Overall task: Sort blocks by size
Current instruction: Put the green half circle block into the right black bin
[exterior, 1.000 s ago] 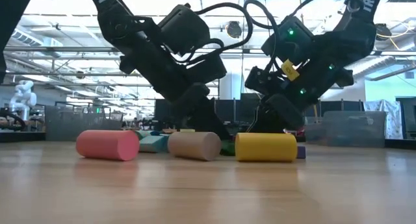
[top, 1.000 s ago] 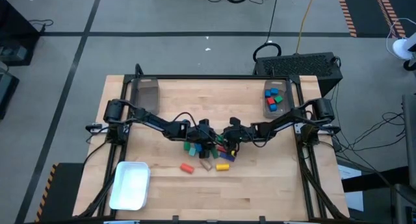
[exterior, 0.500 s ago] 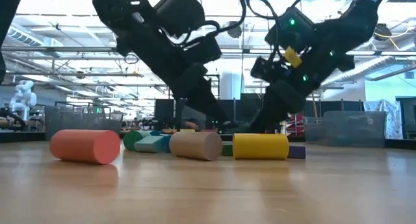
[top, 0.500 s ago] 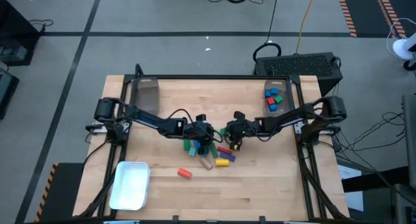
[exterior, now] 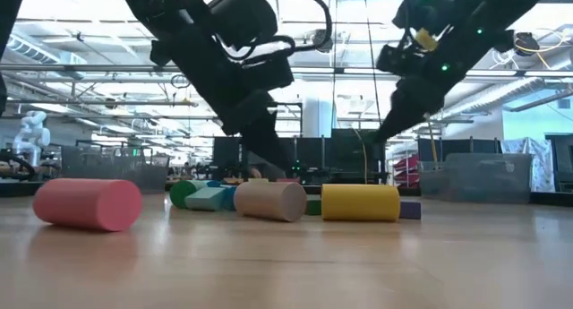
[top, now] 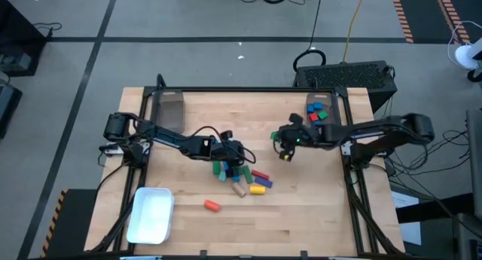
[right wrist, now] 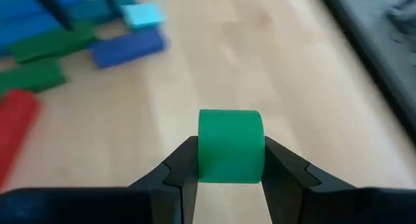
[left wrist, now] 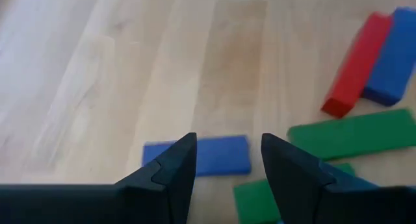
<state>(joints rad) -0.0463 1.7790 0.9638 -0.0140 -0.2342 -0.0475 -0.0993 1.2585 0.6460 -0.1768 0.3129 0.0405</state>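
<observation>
The blocks lie in a loose heap (top: 237, 173) at mid-table: green, blue and red bars, plus a yellow cylinder (exterior: 360, 202) and a tan cylinder (exterior: 270, 201) on their sides. A red cylinder (top: 212, 205) lies alone nearer the front edge. My right gripper (top: 285, 145) hangs to the right of the heap, shut on a small green block (right wrist: 231, 146). My left gripper (left wrist: 227, 159) is open above the heap's left side. A blue bar (left wrist: 218, 156) lies flat on the table below its fingers, untouched. My right gripper pinches the green block's two opposite sides (right wrist: 203, 152) between its two fingers. The fingers slant down toward the table. The rounded block sits between the fingertips, lifted clear of the wood.
A clear bin (top: 318, 113) holding several small blocks stands at the far right. A second clear bin (top: 171, 109) stands at the far left. A white tray (top: 151, 215) sits at the near left. Bare wood lies between the heap and the far bins.
My right gripper has risen from the heap and gone toward the table's right and far side, nearer the far-right bin. My left gripper has lifted a little above the heap. The red cylinder has rolled away from the heap toward the near edge.
</observation>
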